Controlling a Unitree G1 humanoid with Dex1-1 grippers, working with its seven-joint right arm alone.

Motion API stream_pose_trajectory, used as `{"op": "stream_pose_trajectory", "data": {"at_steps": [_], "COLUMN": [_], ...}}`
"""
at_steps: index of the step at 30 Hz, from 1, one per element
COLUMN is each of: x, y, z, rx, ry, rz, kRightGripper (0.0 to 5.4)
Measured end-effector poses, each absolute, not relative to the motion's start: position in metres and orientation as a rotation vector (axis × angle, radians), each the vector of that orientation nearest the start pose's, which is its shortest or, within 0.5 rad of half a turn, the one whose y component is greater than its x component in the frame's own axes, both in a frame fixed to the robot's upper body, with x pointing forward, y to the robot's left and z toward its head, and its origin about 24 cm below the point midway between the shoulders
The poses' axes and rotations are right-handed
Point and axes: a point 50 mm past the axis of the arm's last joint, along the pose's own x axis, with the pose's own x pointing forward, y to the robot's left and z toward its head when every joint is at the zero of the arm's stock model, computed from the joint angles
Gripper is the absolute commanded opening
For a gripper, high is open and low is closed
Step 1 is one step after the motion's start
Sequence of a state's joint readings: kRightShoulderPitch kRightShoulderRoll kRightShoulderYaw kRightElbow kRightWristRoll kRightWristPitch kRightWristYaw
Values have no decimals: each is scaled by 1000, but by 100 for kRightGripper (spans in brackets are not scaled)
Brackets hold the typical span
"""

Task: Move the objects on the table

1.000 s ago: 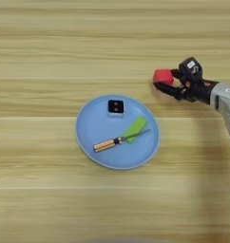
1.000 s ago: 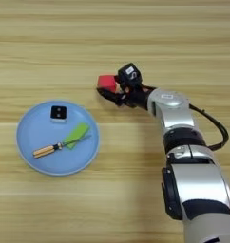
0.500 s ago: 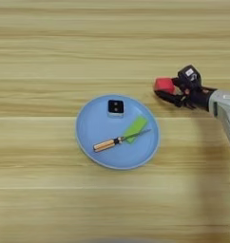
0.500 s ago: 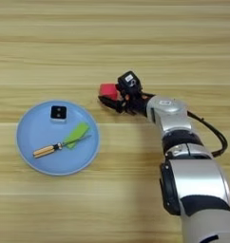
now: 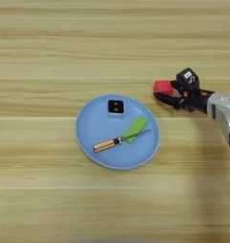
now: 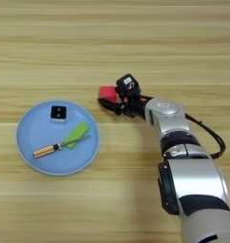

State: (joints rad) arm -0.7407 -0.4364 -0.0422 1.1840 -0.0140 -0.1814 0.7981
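The right eye view shows more of the arm; claw [image 6: 111, 100] grips the red cube [image 6: 107, 92]

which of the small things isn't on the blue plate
The red cube, held at the tool right of the blue plate. The black-and-white block, green piece and wooden-handled tool lie on it.

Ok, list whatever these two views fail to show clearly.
- Red cube: its right side is covered by the right gripper in both views, so the grip itself cannot be read.
- Small black-and-white block on the blue plate: too small to identify in either view.
- Robot arm: cut off by the right edge in the left eye view.
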Motion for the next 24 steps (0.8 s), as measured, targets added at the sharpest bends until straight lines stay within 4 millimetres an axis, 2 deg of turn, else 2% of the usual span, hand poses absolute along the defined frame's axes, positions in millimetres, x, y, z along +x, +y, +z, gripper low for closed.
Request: {"op": "stream_pose_trajectory", "data": {"at_steps": [21, 22, 24], "x": [347, 347, 347], "y": [-232, -232, -232], "z": [41, 41, 41], "rx": [-249, -249, -250], "ry": [376, 376, 377], "rz": [613, 613, 614], "kRightGripper": [314, 343, 358]}}
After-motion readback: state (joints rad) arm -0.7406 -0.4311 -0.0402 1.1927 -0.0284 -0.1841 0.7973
